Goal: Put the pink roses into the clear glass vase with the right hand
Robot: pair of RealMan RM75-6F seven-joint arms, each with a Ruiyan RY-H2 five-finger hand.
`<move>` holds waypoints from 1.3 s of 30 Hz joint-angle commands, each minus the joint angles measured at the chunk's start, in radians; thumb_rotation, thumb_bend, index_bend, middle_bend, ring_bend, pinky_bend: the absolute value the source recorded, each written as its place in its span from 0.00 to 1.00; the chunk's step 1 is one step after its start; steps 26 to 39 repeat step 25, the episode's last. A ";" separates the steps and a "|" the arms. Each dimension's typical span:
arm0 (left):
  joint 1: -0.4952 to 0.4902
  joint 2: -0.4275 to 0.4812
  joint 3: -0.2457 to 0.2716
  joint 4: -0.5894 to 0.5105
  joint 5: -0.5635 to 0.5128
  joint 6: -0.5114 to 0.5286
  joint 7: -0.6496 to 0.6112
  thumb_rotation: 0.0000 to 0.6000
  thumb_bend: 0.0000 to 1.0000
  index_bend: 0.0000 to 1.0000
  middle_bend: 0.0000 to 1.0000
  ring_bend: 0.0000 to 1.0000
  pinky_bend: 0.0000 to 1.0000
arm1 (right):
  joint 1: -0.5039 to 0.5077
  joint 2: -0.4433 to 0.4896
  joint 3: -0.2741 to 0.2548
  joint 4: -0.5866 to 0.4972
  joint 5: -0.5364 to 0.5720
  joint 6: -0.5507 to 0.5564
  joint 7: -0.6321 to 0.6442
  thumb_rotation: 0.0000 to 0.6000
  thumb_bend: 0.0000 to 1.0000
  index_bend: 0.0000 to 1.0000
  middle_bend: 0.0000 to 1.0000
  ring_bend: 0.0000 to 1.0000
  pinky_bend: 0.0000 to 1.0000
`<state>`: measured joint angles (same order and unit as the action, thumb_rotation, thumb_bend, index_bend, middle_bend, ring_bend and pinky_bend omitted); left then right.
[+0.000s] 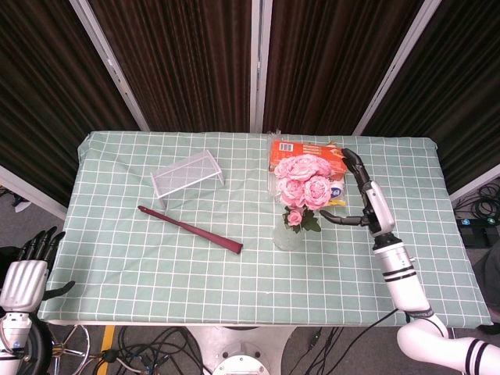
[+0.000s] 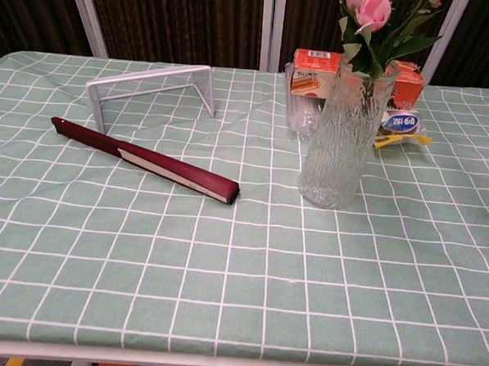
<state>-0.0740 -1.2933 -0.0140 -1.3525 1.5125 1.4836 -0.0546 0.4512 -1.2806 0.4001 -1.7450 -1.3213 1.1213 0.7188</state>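
Note:
The pink roses [image 1: 303, 182] stand with their stems inside the clear glass vase [image 2: 343, 135], blooms and leaves [image 2: 369, 21] rising above its rim. The vase [image 1: 287, 235] stands upright near the table's middle. My right hand [image 1: 363, 194] hangs to the right of the bouquet, apart from it, fingers spread and holding nothing. It does not show in the chest view. My left hand [image 1: 25, 273] hangs off the table's lower left corner with its fingers apart, empty.
A dark red folded fan [image 1: 190, 229] lies left of the vase. A wire rack [image 1: 186, 174] stands behind it. An orange box [image 1: 301, 151] and a small snack packet [image 2: 402, 126] lie behind the vase, beside clear plastic packaging.

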 commanded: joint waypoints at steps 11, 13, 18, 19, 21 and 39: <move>-0.002 0.006 -0.002 -0.030 0.039 0.041 0.019 1.00 0.00 0.09 0.00 0.00 0.13 | -0.262 0.096 -0.268 0.316 -0.210 0.314 -0.573 1.00 0.00 0.00 0.00 0.00 0.00; -0.001 0.007 -0.002 -0.033 0.046 0.049 0.021 1.00 0.00 0.09 0.00 0.00 0.13 | -0.301 0.084 -0.296 0.361 -0.211 0.349 -0.589 1.00 0.00 0.00 0.00 0.00 0.00; -0.003 0.013 -0.002 -0.051 0.060 0.061 0.029 1.00 0.00 0.09 0.00 0.00 0.13 | -0.375 0.027 -0.344 0.453 -0.208 0.416 -0.685 1.00 0.00 0.00 0.00 0.00 0.00; -0.004 0.013 -0.002 -0.052 0.062 0.061 0.032 1.00 0.00 0.09 0.00 0.00 0.13 | -0.383 0.016 -0.349 0.468 -0.211 0.426 -0.688 1.00 0.00 0.00 0.00 0.00 0.00; -0.002 0.014 0.001 -0.053 0.065 0.064 0.036 1.00 0.00 0.09 0.00 0.00 0.13 | -0.396 -0.008 -0.359 0.502 -0.220 0.442 -0.696 1.00 0.00 0.00 0.00 0.00 0.00; 0.001 0.010 0.002 -0.042 0.062 0.066 0.024 1.00 0.00 0.09 0.00 0.00 0.13 | -0.394 -0.034 -0.359 0.549 -0.213 0.428 -0.696 1.00 0.00 0.00 0.00 0.00 0.00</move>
